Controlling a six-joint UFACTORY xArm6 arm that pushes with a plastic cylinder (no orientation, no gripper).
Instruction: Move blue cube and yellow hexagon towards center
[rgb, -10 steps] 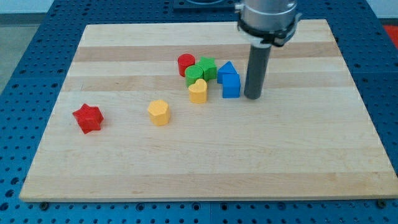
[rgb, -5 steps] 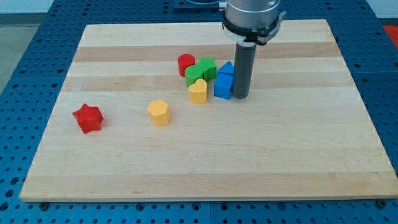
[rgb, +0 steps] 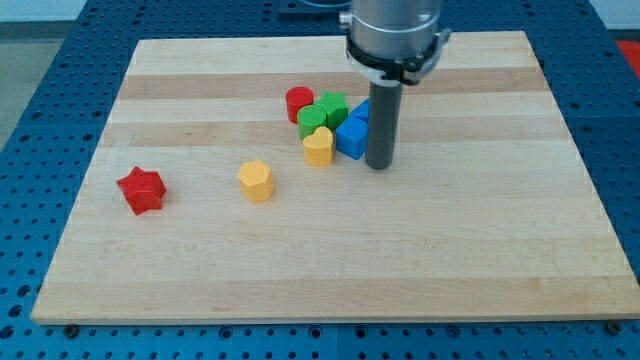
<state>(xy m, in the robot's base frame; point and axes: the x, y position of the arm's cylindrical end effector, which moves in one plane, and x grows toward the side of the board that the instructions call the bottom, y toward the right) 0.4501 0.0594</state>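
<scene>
Nearest you, count one red star (rgb: 140, 190) and one yellow hexagon (rgb: 256, 180) alone on the bench (rgb: 480, 250). Farther: one yellow heart (rgb: 319, 146), blue cube (rgb: 350, 136) touching my tip (rgb: 378, 165), two green blocks (rgb: 322, 113), one red cylinder (rgb: 299, 102). No hand shows.

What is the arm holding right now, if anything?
Nothing is held. My tip only presses against the blue cube's right side; the yellow hexagon sits apart, untouched.
</scene>
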